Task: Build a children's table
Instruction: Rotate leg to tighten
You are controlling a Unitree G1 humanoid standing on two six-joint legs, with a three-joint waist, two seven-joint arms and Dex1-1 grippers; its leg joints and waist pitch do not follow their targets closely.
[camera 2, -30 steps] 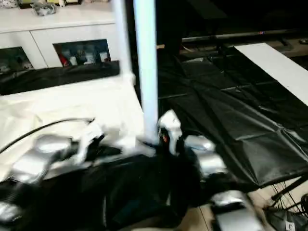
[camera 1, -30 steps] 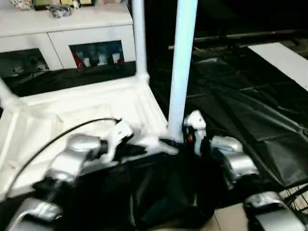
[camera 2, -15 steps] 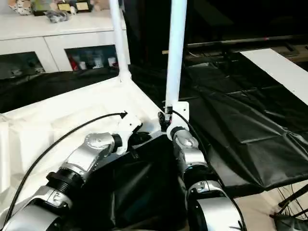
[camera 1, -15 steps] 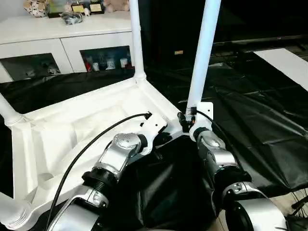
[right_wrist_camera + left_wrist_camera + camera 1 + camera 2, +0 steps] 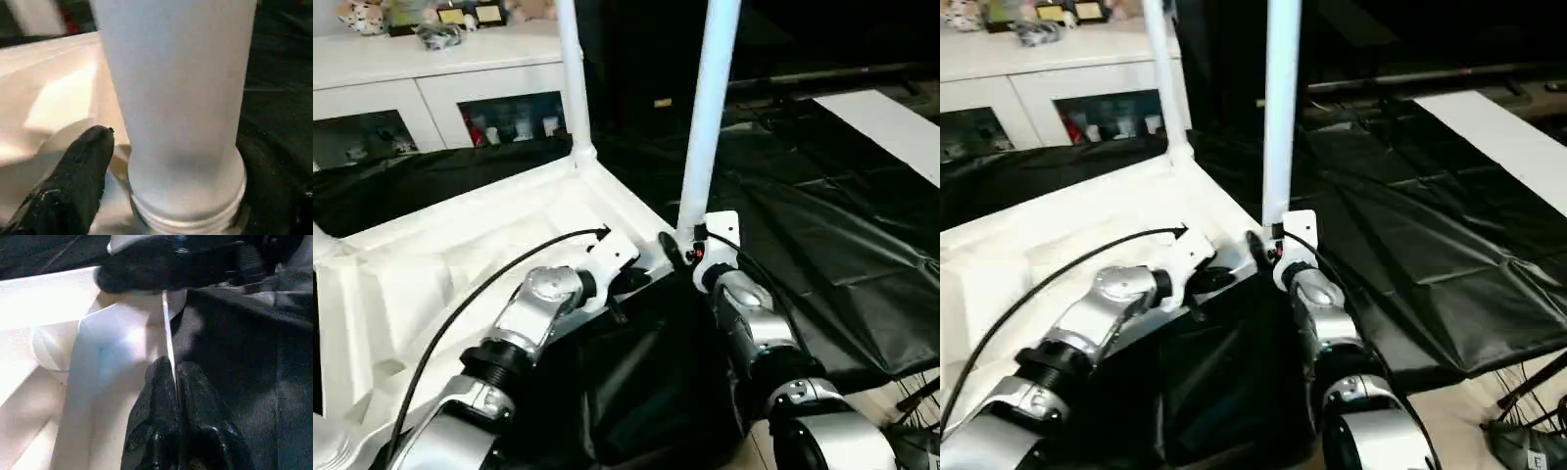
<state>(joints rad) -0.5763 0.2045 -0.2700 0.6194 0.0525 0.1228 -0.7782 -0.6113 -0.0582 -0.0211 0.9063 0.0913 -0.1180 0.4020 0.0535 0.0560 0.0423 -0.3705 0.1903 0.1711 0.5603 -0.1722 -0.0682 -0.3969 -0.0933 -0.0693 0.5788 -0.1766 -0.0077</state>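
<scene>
Up close, the right hand (image 5: pixel 161 196) stands open around the leg (image 5: pixel 176 98); the left hand (image 5: pixel 174 377) pinches the tabletop (image 5: pixel 122 342) rim.

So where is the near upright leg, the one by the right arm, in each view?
Left eye: leg right of centre, running off the top.
Right eye: centre.
Left wrist: cannot tell.
Right wrist: close up, centre.
Shared landmark: tabletop corner socket.
</scene>
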